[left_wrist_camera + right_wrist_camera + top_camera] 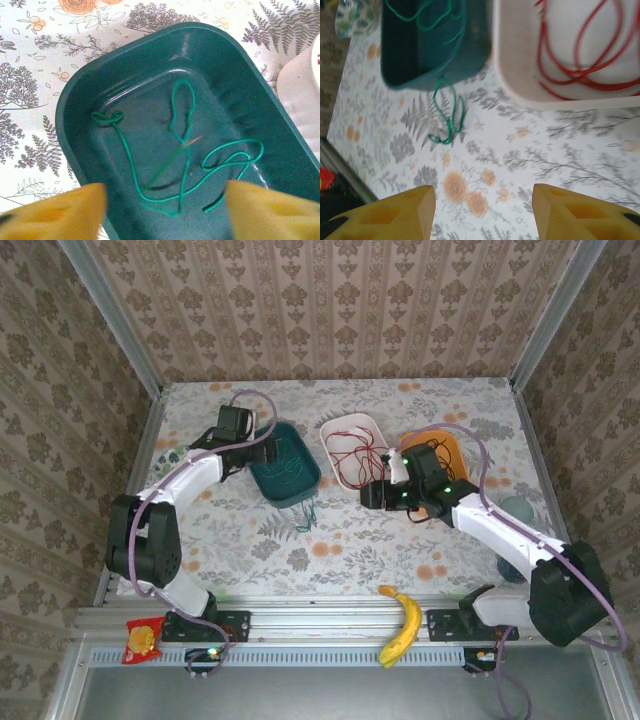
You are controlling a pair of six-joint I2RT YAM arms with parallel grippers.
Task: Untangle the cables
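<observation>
A green cable (185,150) lies looped in the dark teal tray (280,130). My left gripper (165,200) hovers open just above it, its yellow fingers (60,210) wide apart with nothing between them. In the top view that gripper (262,448) is over the teal tray (290,490). Another green cable loop (447,117) hangs over the tray's near rim onto the tablecloth (308,515). Red cables (580,55) coil in the white tray (520,75). My right gripper (482,200) stands open over bare tablecloth, in front of the white tray (340,427).
An orange bowl (447,448) sits behind the right arm. A banana (400,625) lies on the front rail and a red snack packet (143,638) at the front left. A bluish cup (515,512) stands at the right edge. Patterned walls close in three sides.
</observation>
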